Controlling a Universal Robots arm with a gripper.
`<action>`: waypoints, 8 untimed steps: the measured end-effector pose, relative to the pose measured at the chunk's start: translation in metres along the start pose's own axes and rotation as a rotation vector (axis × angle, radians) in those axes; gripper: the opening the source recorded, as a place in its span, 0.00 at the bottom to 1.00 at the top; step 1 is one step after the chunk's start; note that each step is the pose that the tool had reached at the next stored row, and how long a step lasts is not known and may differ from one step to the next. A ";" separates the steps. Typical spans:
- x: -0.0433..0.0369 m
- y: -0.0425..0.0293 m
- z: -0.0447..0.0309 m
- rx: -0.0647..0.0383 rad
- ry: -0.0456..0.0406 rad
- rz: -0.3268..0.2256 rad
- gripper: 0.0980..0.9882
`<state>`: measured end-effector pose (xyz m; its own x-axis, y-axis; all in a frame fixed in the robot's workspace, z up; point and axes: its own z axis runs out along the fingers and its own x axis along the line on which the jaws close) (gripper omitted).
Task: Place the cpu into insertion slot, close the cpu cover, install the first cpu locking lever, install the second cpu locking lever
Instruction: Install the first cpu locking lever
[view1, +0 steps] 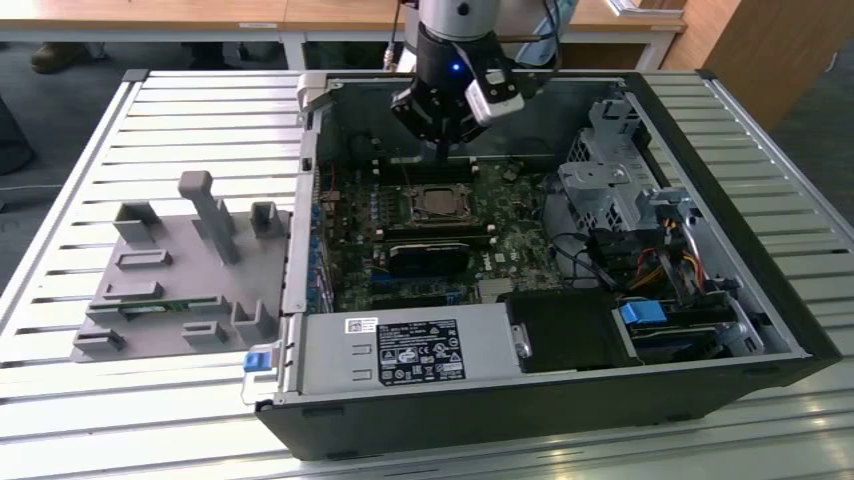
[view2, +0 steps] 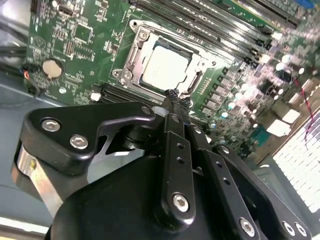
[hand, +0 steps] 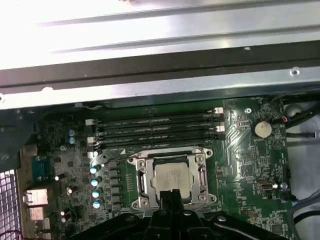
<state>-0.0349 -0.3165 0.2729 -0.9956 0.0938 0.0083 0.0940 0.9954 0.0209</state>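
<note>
Currently: cpu seated in the insertion slot on the green motherboard, inside the open computer case. cpu cover lowered, framing the chip. gripper: fingertips drawn together, nothing visibly between them, tip at the cover's edge; contact cannot be told.

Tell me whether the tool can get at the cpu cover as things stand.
Probably yes. In the second wrist view the tool hangs close above one edge of the cpu cover, its tips together, and nothing stands between them.
</note>
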 end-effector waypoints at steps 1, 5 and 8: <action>0.0000 0.0000 0.0000 0.000 0.0003 -0.014 0.01; 0.0000 0.0000 0.0001 0.001 0.0015 -0.074 0.01; 0.0000 0.0000 0.0001 0.001 0.0023 -0.114 0.01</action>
<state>-0.0349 -0.3165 0.2728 -0.9998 -0.0200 0.0082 -0.0198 0.9996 0.0209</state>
